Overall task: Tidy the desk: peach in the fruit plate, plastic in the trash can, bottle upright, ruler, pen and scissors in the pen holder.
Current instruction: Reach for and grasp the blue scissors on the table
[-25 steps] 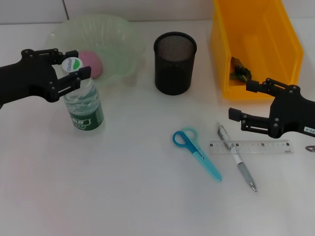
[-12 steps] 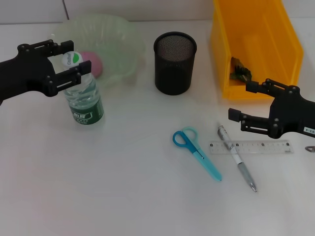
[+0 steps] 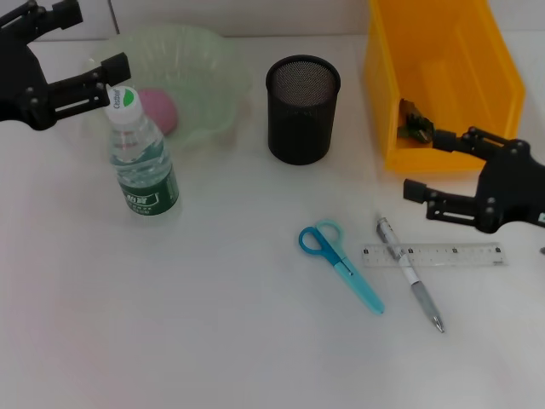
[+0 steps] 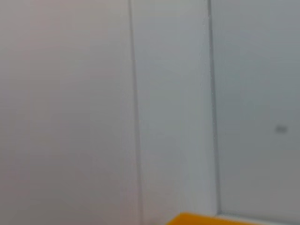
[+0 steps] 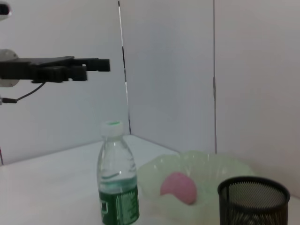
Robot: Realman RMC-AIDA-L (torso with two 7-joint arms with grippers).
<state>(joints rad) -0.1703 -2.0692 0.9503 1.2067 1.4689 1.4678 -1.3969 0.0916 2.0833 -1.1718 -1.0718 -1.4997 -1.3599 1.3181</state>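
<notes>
The clear bottle [image 3: 141, 164] with a green label stands upright on the table, free of any grip; it also shows in the right wrist view [image 5: 117, 183]. My left gripper [image 3: 94, 38] is open and empty, raised above and behind the bottle; it shows in the right wrist view [image 5: 70, 69] too. The pink peach [image 3: 158, 110] lies in the pale green fruit plate [image 3: 204, 64]. The blue scissors [image 3: 341, 262], the pen [image 3: 410, 274] and the clear ruler [image 3: 443, 254] lie on the table; the pen crosses the ruler. My right gripper [image 3: 423, 164] is open and empty, well above the table.
The black mesh pen holder [image 3: 302, 111] stands at the back centre. The yellow bin [image 3: 477, 60] at the back right holds a dark scrap of plastic [image 3: 415, 124]. The left wrist view shows only wall and a yellow sliver [image 4: 211, 219].
My left gripper has let go of the bottle's neck and moved up and back to the left. The bottle stays upright. My right gripper has barely moved.
</notes>
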